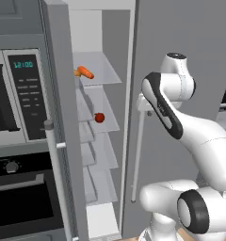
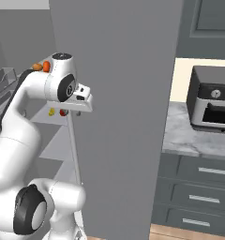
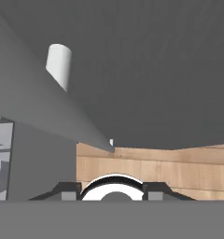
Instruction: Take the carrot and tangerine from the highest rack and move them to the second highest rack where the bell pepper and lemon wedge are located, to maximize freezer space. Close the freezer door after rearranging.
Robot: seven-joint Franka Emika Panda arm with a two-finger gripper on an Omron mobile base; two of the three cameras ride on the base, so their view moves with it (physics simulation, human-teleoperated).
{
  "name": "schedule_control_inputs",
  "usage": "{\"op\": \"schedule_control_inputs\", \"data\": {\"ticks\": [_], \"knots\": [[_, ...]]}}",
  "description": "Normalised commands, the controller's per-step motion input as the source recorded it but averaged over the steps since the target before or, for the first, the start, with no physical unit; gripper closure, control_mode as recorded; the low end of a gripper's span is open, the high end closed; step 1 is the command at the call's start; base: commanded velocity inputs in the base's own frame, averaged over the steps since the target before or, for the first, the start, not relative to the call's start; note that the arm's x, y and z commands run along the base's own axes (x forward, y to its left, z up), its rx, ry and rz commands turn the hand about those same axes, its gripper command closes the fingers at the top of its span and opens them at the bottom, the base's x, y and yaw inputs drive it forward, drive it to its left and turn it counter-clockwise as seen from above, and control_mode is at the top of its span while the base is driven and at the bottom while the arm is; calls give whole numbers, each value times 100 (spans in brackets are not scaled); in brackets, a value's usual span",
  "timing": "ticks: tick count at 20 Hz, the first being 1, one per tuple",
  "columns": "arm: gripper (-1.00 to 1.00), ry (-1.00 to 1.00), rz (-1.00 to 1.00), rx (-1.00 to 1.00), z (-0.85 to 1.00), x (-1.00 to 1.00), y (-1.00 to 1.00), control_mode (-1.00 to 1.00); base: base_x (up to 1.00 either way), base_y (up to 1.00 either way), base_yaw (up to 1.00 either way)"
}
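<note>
- With the freezer (image 1: 101, 33) standing open, its white inside shows between two grey panels, and the big flat grey panel (image 1: 181, 28) on the right is the widest thing here.
- The freezer door (image 1: 63, 117) is swung out on the left, edge-on to the left base camera, its silver bar handle (image 1: 56, 179) running down the front.
- The white arm (image 1: 199, 132) is reaching up along the right-hand panel.
- The highest rack (image 1: 108, 70) and the second rack (image 1: 110, 120) below it are both level.
- The gripper (image 2: 80, 105) sits at the top end of that panel's long bar (image 2: 75, 150). The fingertips (image 3: 67, 190) peek in at the bottom of the hand view, but I can't tell whether they are clamped or loose.
- The tangerine (image 1: 77, 73) is at the left edge of the highest rack, half hidden by the door.
- The bell pepper (image 1: 99, 117) rests on the second rack, left of centre.
- The carrot (image 1: 85, 72) lies tilted, just beside the tangerine.
- The lemon wedge (image 2: 51, 112) is just beside the pepper.
</note>
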Motion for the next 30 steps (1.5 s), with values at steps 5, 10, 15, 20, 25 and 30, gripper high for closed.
{"op": "schedule_control_inputs", "data": {"ticks": [5,10,15,20,25,30], "knots": [[-100,0,0,0,0,-1,0,100,-10,0,0],[-100,0,0,0,0,0,0,100,-36,17,20],[-100,0,0,0,0,0,0,100,-3,54,38],[-100,0,0,0,0,0,0,100,0,41,36],[-100,0,0,0,0,0,0,100,0,30,23],[-100,0,0,0,0,0,0,100,22,-39,8]]}}
